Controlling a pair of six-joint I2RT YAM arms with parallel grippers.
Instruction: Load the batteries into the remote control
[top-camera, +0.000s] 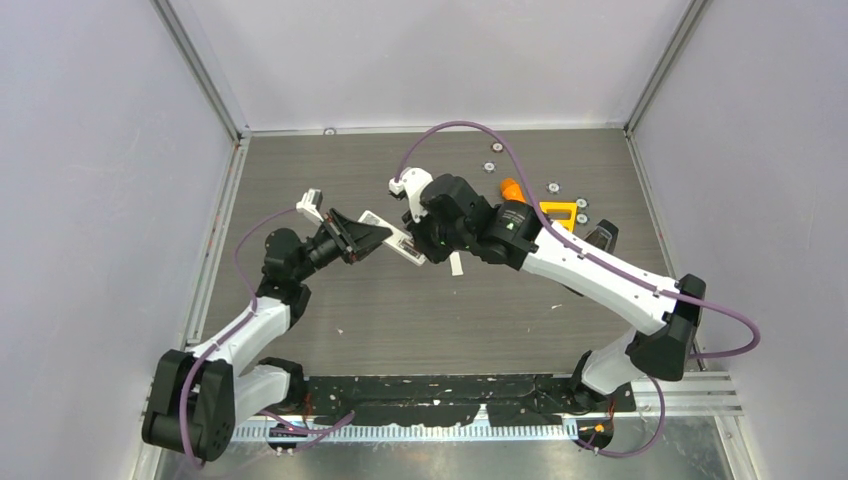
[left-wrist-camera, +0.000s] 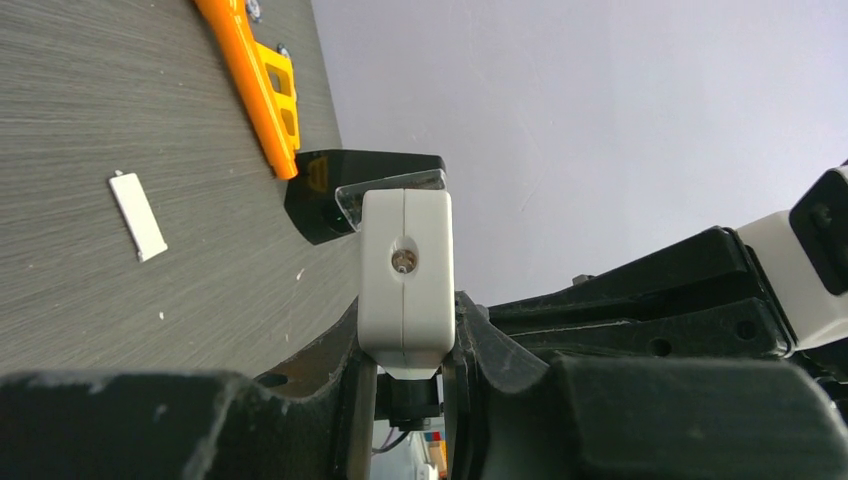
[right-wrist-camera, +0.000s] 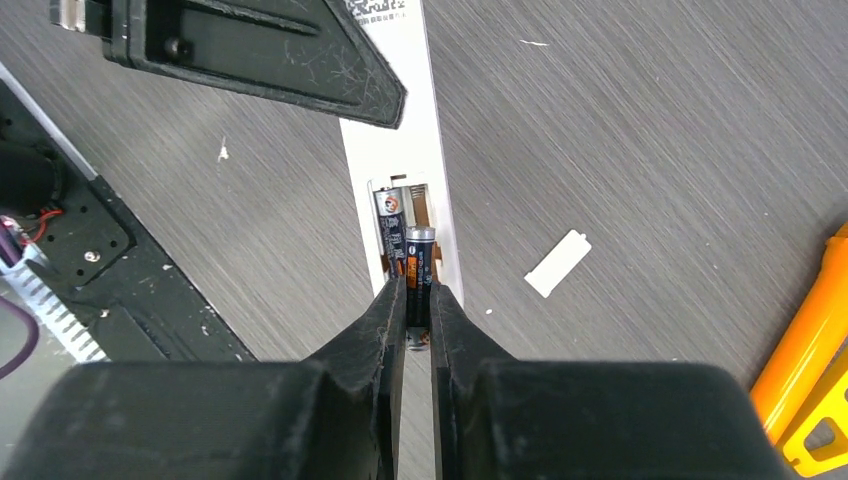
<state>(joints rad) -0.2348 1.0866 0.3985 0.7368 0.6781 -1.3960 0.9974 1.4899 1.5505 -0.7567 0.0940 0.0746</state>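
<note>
The white remote control (top-camera: 398, 240) lies back up, its battery bay open. My left gripper (top-camera: 358, 238) is shut on one end of it; in the left wrist view the remote's end face (left-wrist-camera: 405, 280) sits between my fingers (left-wrist-camera: 480, 335). One battery (right-wrist-camera: 391, 225) lies in the open bay of the remote (right-wrist-camera: 400, 150). My right gripper (right-wrist-camera: 418, 300) is shut on the second battery (right-wrist-camera: 419, 262), dark with an orange band, and holds it over the free slot beside the first. From above, the right gripper (top-camera: 428, 238) is at the remote's other end.
The white battery cover (top-camera: 456, 264) lies on the table just right of the remote, also in the right wrist view (right-wrist-camera: 557, 263). An orange flashlight (top-camera: 510, 187), a yellow holder (top-camera: 558, 212) and several silver discs (top-camera: 553, 186) lie behind the right arm.
</note>
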